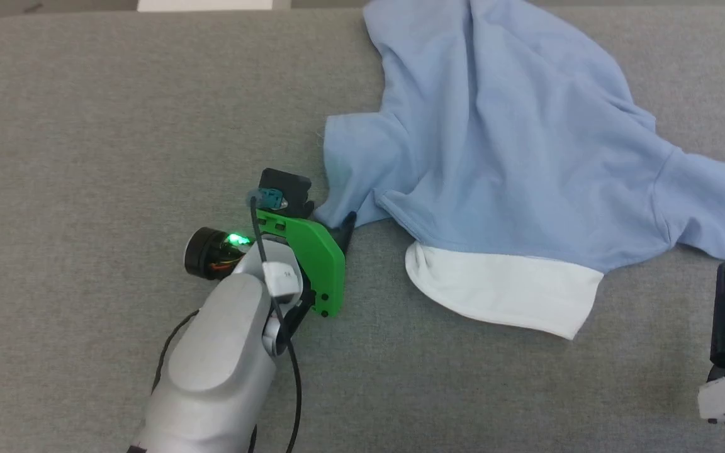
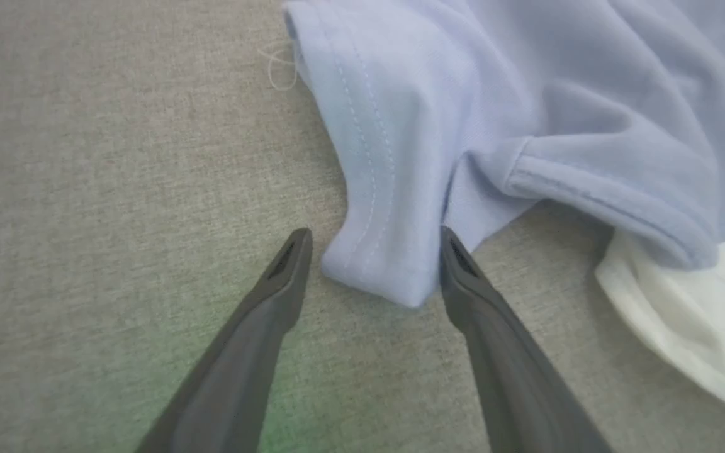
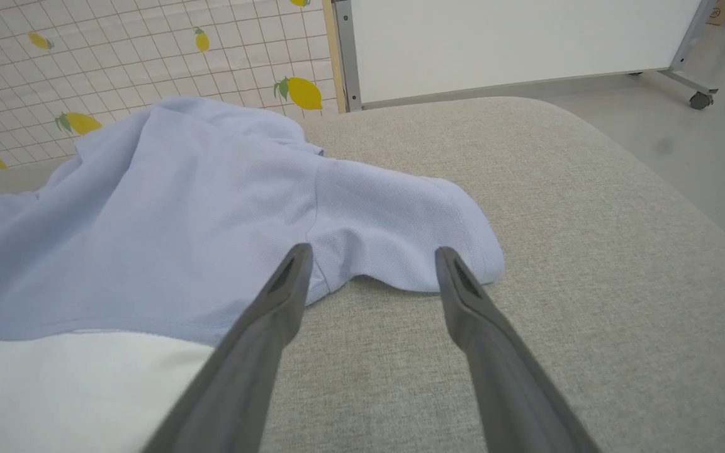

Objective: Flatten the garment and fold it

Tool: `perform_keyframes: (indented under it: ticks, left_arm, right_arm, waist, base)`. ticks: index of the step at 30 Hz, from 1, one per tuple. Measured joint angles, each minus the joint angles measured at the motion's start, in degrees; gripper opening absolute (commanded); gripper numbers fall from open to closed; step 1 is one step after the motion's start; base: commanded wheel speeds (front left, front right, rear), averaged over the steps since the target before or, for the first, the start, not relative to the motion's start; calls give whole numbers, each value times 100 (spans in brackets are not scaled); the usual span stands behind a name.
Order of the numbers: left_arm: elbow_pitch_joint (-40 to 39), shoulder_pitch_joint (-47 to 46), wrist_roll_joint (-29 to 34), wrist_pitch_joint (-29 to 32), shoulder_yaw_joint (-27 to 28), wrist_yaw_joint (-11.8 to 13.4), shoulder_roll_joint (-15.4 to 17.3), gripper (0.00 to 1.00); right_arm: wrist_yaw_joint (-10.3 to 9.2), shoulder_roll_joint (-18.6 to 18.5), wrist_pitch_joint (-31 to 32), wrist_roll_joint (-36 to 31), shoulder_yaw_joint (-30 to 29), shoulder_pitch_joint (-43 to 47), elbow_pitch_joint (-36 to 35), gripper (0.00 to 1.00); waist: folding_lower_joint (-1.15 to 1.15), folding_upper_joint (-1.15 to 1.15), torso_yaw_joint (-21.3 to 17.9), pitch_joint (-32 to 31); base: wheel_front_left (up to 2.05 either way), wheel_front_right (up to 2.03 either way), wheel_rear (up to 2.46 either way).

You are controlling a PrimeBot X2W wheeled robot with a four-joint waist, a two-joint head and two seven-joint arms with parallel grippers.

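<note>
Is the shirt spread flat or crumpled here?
Crumpled: the garment rises in folds off the grey cushion, and its white lining is turned out at the near edge.

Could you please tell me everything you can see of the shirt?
The shirt is light blue soft knit, short-sleeved, with a white inner layer showing at its near edge. It lies crumpled and unfolded on the grey cushion. One stitched sleeve has its corner between the fingers of the open left tool, not yet gripped.
</note>
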Motion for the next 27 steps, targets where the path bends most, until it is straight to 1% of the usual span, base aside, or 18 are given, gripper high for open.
perform_keyframes:
  ticks: [4, 5, 6, 7, 10, 13, 15, 18, 21, 23, 25, 26, 27]
  left_arm:
    - [310, -209, -8, 153, 3, 154, -18, 100]
    - [352, -263, -21, 180, 4, 198, -27, 84]
    - [374, -302, -22, 166, -3, 230, -33, 35]
    - [394, -319, -21, 108, -4, 278, -40, 0]
    - [478, -319, -130, -118, 5, 347, -47, 0]
    - [378, -183, -253, -344, 26, 419, -69, 0]
    - [149, 83, -336, -437, 60, 482, -76, 0]
    - [-466, 723, -457, -452, 155, 658, 1, 0]
    - [-1359, 1547, -516, -198, 286, 937, 276, 0]
    - [-2015, 2223, -526, 51, 443, 1213, 533, 0]
    - [-2508, 2810, -532, 238, 588, 1464, 722, 0]
    - [-2716, 3086, -578, 285, 692, 1586, 762, 32]
    - [-2885, 3310, -588, 281, 758, 1691, 788, 77]
  right_arm:
    - [0, 0, -3, 1, 7, -68, 30, 100]
    - [0, 0, -4, 2, 7, -69, 45, 100]
    - [0, 0, -10, 2, 7, -72, 62, 100]
    - [0, 0, -11, 2, 5, -74, 79, 100]
    - [0, -1, -55, 21, -9, -74, 155, 100]
    - [0, 0, -54, 53, 9, -73, 210, 100]
    - [0, 0, -54, 54, 14, -61, 232, 100]
    - [0, -1, -52, 60, 23, -9, 255, 100]
    - [0, -1, 1, 64, 51, 94, 267, 100]
    - [0, 0, 8, 83, 52, 163, 267, 100]
    - [0, 0, 46, 112, 53, 219, 264, 100]
    - [0, 0, 58, 114, 57, 236, 265, 100]
    - [0, -1, 79, 118, 82, 246, 260, 100]
  waist:
    - [0, 0, -77, 154]
    - [0, 0, -93, 183]
    - [0, 0, -107, 206]
    - [0, 0, -116, 219]
    - [0, 0, -112, 200]
    - [0, 0, -73, 119]
    - [0, 0, -34, 32]
    - [0, 0, 44, -128]
    - [0, 0, 130, -291]
    - [0, 0, 199, -392]
    - [0, 0, 276, -458]
    - [0, 0, 321, -488]
    - [0, 0, 365, -517]
  base:
    - [0, 0, 0]
    - [0, 0, 0]
    - [0, 0, 0]
    - [0, 0, 0]
    - [0, 0, 0]
    - [0, 0, 0]
    - [0, 0, 0]
    - [0, 0, 0]
    - [0, 0, 0]
    - [0, 0, 0]
    - [0, 0, 0]
    - [0, 0, 0]
    - [0, 0, 0]
